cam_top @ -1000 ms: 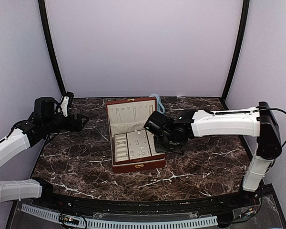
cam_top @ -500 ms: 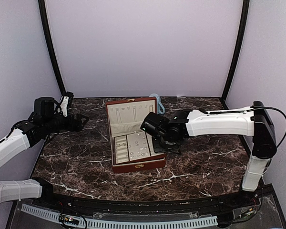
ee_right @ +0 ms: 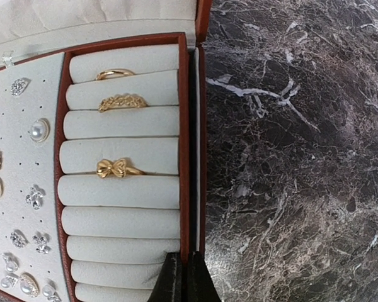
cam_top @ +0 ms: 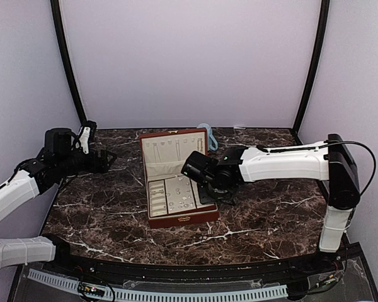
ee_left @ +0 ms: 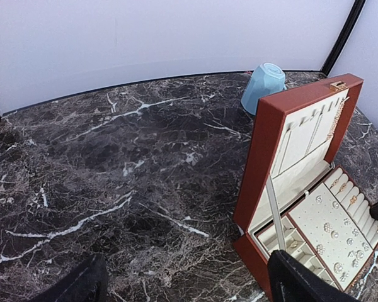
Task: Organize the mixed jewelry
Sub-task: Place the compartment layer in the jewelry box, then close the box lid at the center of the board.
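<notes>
Jewelry [ee_right: 33,197]: all that shows lies inside the open box [cam_top: 179,220], in the middle of the table [cam_top: 113,220], none in either gripper.
Rings [ee_right: 115,168]: three gold ones – a plain band, a chain-like one and a bow – each tucked in its own slot between the rolls [ee_right: 120,220] at the right side of the box.
Studs [ee_right: 38,130]: pearls and small sparkling pieces are spread over the perforated pad [ee_right: 12,163] just left of the rolls, some paired, some single.
Done, by my reading: most of it; rings and studs sit in separate sections.
Left to do: probably little, perhaps pairing studs or filling the slots nearer the camera, which hold nothing. I cannot tell which piece is meant next, nor what lies in the left compartment.
Right gripper [ee_right: 184,280]: fingers closed on the right wall of the box's tray at the near end of the rolls.
Left gripper [ee_left: 188,264]: fingers wide apart, empty, held above the table well to the left of the box.
Around: an upturned light-blue mug [ee_left: 263,85] behind the box.
In the way: the raised lid [ee_left: 283,126] blocks any reach from behind.
</notes>
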`<state>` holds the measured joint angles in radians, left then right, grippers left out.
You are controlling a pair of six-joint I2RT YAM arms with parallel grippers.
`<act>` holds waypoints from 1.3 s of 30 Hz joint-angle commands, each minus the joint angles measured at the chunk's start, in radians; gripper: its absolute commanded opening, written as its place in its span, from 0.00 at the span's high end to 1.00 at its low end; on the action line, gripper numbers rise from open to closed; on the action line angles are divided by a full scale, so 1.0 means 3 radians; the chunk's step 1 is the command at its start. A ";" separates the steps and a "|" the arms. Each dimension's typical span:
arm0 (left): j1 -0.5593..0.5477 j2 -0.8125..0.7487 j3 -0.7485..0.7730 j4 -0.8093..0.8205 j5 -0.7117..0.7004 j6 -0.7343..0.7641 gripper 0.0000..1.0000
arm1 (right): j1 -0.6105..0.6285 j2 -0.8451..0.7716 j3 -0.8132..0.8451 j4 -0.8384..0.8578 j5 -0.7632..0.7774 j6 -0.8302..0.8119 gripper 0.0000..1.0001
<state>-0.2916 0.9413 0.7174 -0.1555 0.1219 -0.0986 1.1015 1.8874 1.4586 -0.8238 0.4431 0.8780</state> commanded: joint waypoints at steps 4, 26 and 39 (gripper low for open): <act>0.0016 -0.0079 -0.0040 -0.0024 -0.0016 0.0001 0.09 | 0.0041 0.0010 0.0046 0.0204 -0.0095 0.0143 1.00; 0.0016 -0.0098 -0.0045 -0.0024 -0.0030 0.0001 0.09 | 0.0035 -0.0259 -0.0113 0.0006 0.0235 0.0300 0.80; 0.0016 0.0043 -0.0020 0.0067 0.0134 -0.0184 0.06 | -0.0374 -0.1542 -0.1139 0.1142 -0.0212 -0.0469 0.33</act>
<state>-0.2916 0.9295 0.7067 -0.1558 0.1177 -0.1120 1.0660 1.5398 1.2026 -0.6575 0.4580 0.8448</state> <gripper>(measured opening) 0.931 0.581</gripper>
